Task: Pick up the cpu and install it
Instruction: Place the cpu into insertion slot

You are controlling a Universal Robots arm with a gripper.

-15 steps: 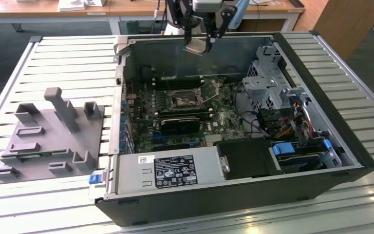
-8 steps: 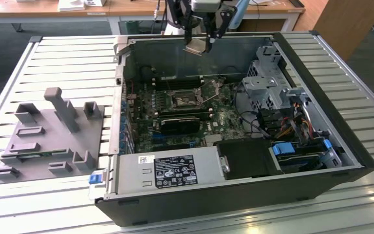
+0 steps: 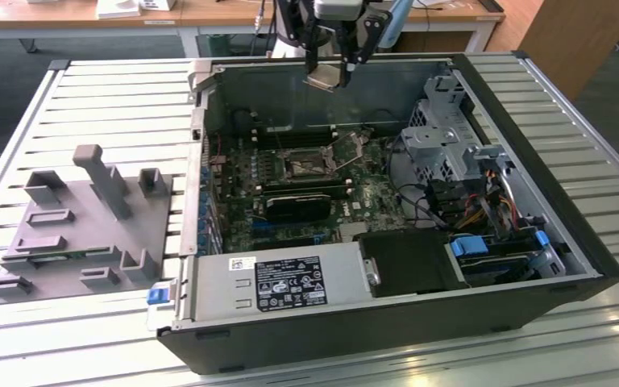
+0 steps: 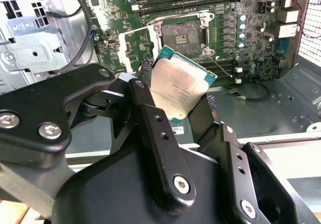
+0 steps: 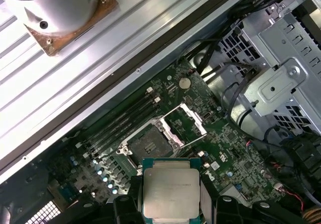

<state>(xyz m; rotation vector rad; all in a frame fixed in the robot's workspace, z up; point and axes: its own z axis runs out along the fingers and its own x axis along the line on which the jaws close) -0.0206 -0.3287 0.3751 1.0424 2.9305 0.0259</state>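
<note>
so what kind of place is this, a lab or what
Likely a robotics lab or workshop: an open computer case on a slatted metal table, a grey fixture beside it, wooden desks behind.

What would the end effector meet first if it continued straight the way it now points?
Probably the green motherboard near its open silvery socket frame, the held silvery square cpu touching first; depth unclear.

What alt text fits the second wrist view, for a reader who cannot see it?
The black pincer holds the cpu, silvery top plate facing the camera and tilted, over the inside of an open computer case. Beyond it lies the green motherboard with its socket uncovered, the metal load plate flipped open beside it.
</note>
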